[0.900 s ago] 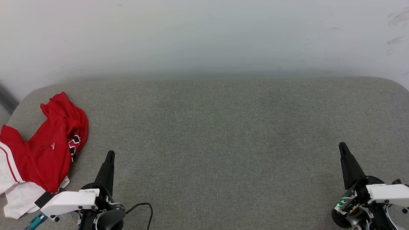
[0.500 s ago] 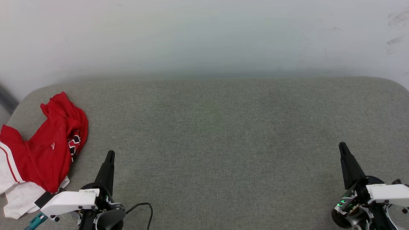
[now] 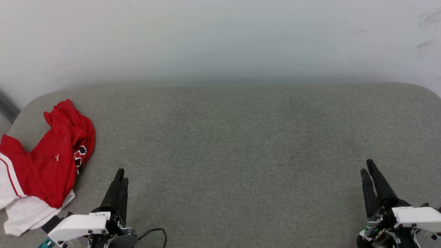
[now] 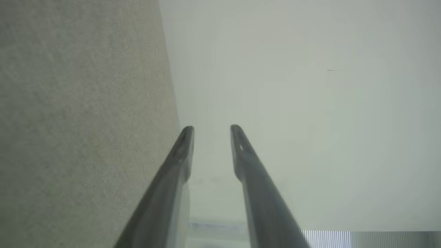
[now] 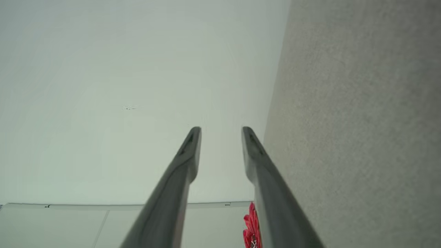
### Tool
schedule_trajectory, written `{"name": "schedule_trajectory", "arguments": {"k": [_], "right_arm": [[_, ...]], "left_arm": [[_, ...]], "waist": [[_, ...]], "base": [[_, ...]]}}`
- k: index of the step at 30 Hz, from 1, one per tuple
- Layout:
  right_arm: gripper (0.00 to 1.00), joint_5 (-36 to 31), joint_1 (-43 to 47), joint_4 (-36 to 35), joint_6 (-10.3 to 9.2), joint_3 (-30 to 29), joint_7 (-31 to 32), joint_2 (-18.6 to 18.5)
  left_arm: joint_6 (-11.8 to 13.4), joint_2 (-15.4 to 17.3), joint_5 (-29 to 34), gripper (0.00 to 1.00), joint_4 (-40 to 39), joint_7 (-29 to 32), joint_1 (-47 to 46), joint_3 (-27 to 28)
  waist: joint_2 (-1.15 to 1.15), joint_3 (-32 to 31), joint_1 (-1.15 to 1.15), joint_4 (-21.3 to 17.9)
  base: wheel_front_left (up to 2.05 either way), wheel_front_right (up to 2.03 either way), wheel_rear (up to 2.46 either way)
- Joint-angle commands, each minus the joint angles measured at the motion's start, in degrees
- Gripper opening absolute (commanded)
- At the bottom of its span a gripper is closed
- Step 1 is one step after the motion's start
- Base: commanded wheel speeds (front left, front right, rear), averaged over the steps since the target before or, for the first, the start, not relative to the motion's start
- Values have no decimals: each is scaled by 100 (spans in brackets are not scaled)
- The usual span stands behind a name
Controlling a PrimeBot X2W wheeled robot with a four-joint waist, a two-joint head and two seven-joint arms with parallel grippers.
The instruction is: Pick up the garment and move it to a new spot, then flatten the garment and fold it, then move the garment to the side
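Note:
The garment (image 3: 44,162) lies crumpled at the far left of the grey padded table (image 3: 241,137). It is red, with a white sleeve and black lettering showing in its folds. My left gripper (image 3: 122,175) stands to the right of the garment, near the front edge and apart from it. Its fingers (image 4: 212,128) are open with nothing between them. My right gripper (image 3: 366,166) is at the front right, far from the garment, and it is also open (image 5: 221,129) and empty. A strip of the red garment (image 5: 250,227) shows in the right wrist view.
A pale wall (image 3: 220,41) rises behind the table's far edge. The table's corners are rounded. A black cable (image 3: 155,232) loops beside my left wrist. The padded surface stretches bare between the two grippers.
Both grippers have barely moved, and their fingers have parted a little. The garment has not moved.

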Motion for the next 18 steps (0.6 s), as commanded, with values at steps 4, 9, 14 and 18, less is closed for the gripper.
{"name": "schedule_trajectory", "arguments": {"k": [4, 9, 14, 18], "right_arm": [[100, -32, 3, -107, 1, 52, -101, -1], [100, -81, 30, -233, 1, 137, -249, -1], [100, -168, 58, -332, 2, 203, -389, -5], [100, -297, 76, -394, 3, 253, -496, -16]], "left_arm": [[0, 3, -26, 100, -87, -91, -49, -134], [0, 5, -34, 100, -230, -243, -94, -314], [0, 6, 29, 100, -375, -390, -113, -468], [0, 15, 252, 100, -445, -497, -136, -613]], "waist": [[0, 3, 0, 2], [0, 6, 0, 6], [0, 6, 0, 11], [0, 5, 0, 19]], "base": [[0, 0, 0], [0, 0, 0], [0, 0, 0], [0, 0, 0]]}}
